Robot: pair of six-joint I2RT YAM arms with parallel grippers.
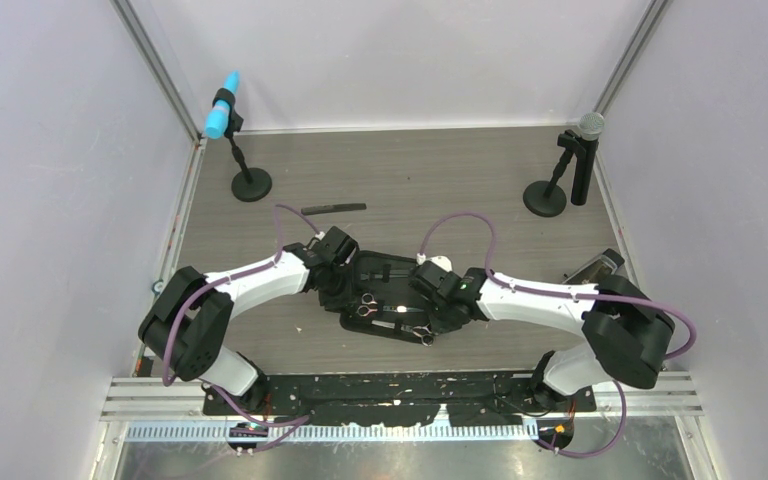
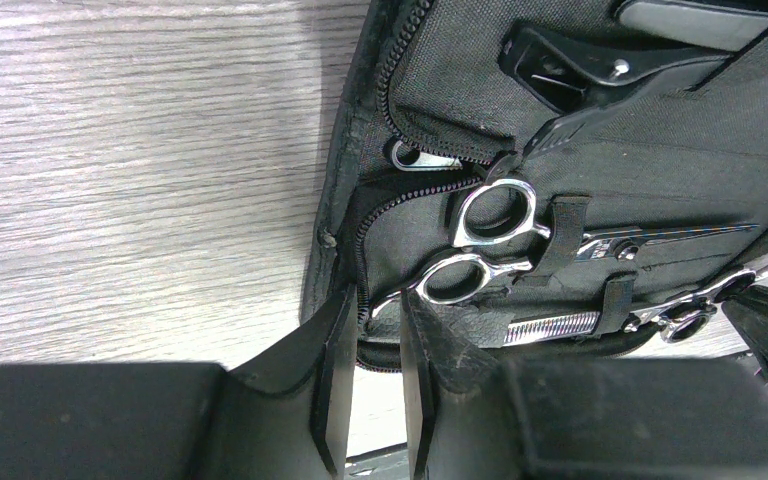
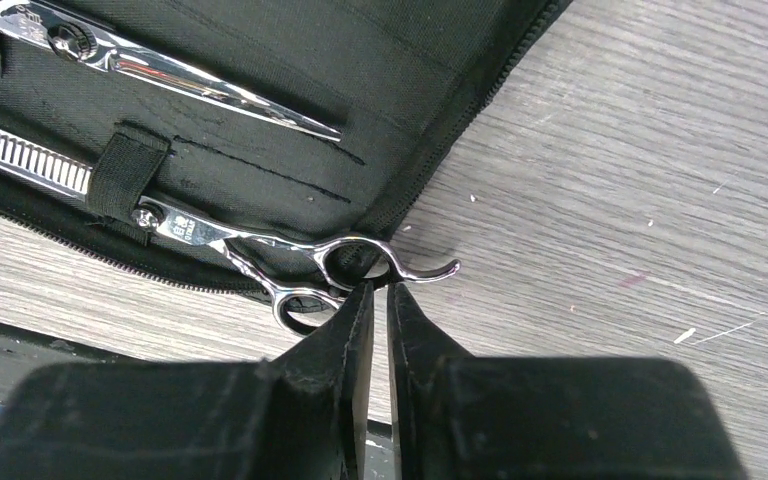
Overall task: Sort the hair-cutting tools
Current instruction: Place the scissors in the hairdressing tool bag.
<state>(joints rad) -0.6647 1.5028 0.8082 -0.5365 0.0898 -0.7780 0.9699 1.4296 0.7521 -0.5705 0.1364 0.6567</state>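
An open black zip case (image 1: 380, 268) lies mid-table between my two arms. Two silver scissors sit strapped inside it: one (image 2: 488, 215) on the left, the other (image 3: 260, 250) at the near right corner. A black clip (image 2: 590, 75) rests on the case's upper pocket. My left gripper (image 2: 375, 320) is shut on the zip edge of the case (image 2: 440, 80) at its left corner. The right gripper (image 3: 380, 288) has its fingers almost together on that second scissors' ring handle, at the rim of the case (image 3: 310, 60). The long black comb (image 1: 335, 209) lies on the table behind the case.
A microphone with a blue head (image 1: 225, 105) stands at the back left on a round base (image 1: 251, 184). A second microphone (image 1: 585, 125) stands at the back right. A shiny object (image 1: 595, 268) lies by the right table edge.
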